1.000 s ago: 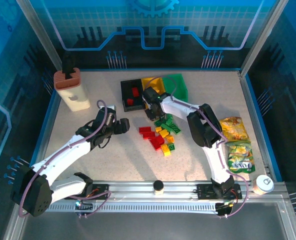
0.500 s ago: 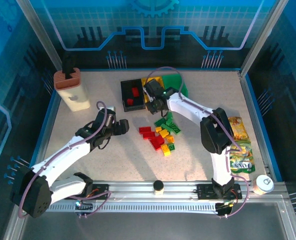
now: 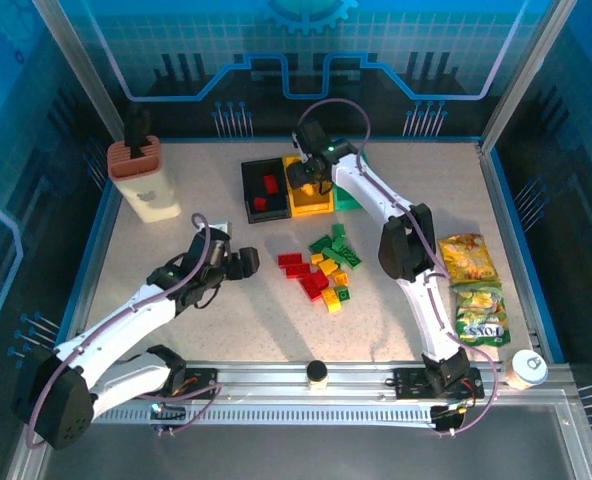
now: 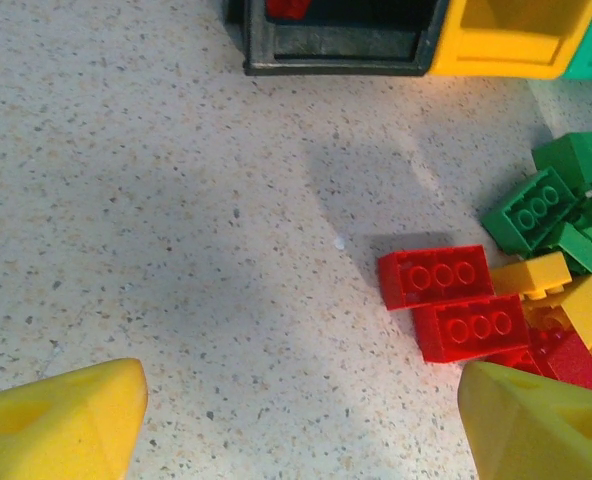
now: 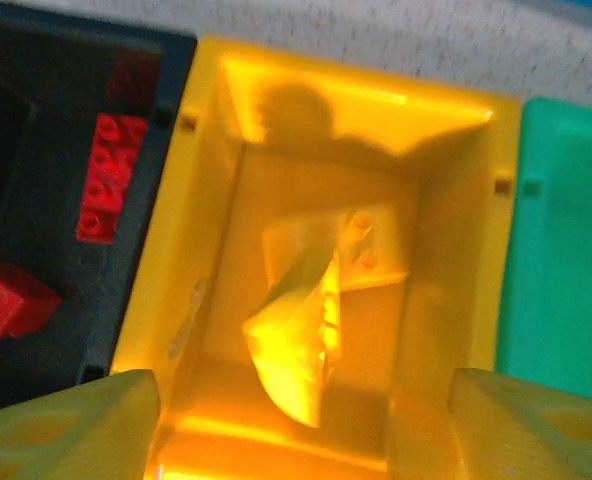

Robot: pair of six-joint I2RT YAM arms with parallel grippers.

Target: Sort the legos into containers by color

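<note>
Right fingers (image 5: 66, 425) hang spread and empty over the yellow bin (image 5: 201, 230), with a yellow lego (image 5: 366, 250) inside it. Left fingers (image 4: 61, 415), spread and empty, hover nearer the lego pile (image 3: 321, 272). Its closest red brick (image 4: 436, 275) lies ahead-right of them, long axis crosswise, with bare counter (image 4: 176, 200) on its near side.

Overview above; wrist close-ups sharing yellow bin (image 3: 312, 206) (image 4: 506, 45) (image 5: 191, 235)

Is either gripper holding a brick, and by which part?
Nothing is held. The right gripper stands open above the yellow bin, yellow bricks loose inside it; the left gripper is open over the table near red bricks.
</note>
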